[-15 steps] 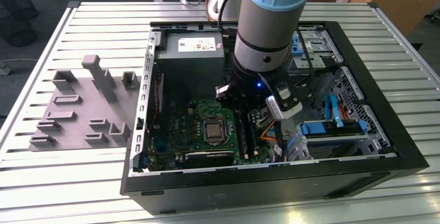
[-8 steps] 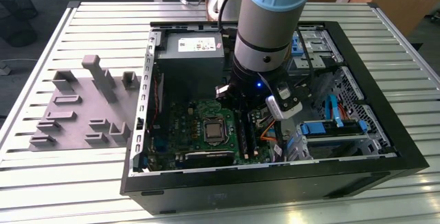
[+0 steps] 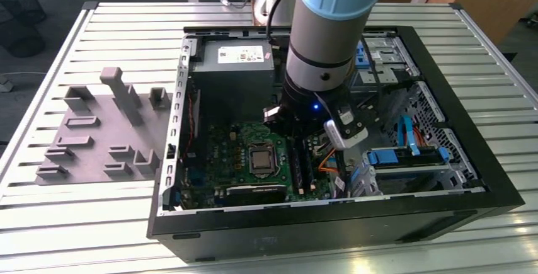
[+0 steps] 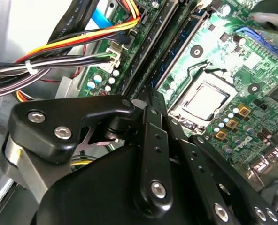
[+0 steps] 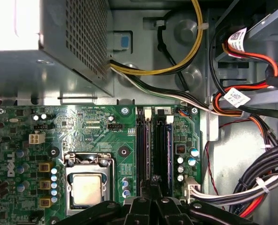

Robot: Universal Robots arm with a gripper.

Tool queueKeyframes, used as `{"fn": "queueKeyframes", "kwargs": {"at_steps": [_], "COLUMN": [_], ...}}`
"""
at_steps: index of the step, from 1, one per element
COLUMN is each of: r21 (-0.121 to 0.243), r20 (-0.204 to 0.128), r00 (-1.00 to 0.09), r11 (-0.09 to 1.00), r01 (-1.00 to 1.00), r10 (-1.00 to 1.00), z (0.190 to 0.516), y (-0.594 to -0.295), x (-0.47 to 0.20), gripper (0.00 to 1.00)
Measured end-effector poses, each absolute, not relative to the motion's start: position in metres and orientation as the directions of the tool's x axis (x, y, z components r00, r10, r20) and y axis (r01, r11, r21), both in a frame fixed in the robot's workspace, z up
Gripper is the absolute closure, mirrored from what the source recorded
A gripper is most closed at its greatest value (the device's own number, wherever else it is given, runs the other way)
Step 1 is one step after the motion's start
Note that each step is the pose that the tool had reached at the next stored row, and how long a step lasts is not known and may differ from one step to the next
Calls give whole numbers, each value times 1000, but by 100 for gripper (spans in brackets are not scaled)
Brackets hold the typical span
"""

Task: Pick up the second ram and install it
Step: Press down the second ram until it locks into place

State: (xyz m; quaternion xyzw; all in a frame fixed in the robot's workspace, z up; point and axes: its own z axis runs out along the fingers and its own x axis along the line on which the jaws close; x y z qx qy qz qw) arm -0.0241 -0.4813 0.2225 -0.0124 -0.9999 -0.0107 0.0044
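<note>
My gripper (image 3: 294, 129) reaches down into the open computer case (image 3: 470, 129), over the long black memory slots (image 5: 142, 145) beside the processor socket (image 5: 86, 187). In both wrist views its black fingers (image 4: 150, 122) are pinched close together right at the slots. The second ram (image 4: 179, 44) shows as a thin blue-green strip seen edge-on, running away from the fingertips along a slot. In the first wrist view the second ram (image 5: 154, 150) stands in line between the black slots, with my gripper (image 5: 153, 180) on its near end. How deep it sits in the slot is hidden.
Bundles of black, red and yellow cables (image 5: 251, 187) lie close beside the slots. The grey power supply (image 3: 234, 66) fills the case's far corner, and blue drive brackets (image 3: 404, 157) stand on the exterior view's right. A grey fixture (image 3: 101, 135) sits on the slatted table outside the case.
</note>
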Motion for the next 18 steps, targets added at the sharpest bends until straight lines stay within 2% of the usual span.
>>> {"fn": "queueKeyframes", "kwargs": {"at_steps": [10,18], "r21": [21,21], "r20": [9,9], "r00": [-1000,-1000], "r11": [999,999], "r01": [25,25], "r10": [25,25], "z": [216,240], "y": [-481,-481], "x": [-24,-24], "gripper": [89,89]}}
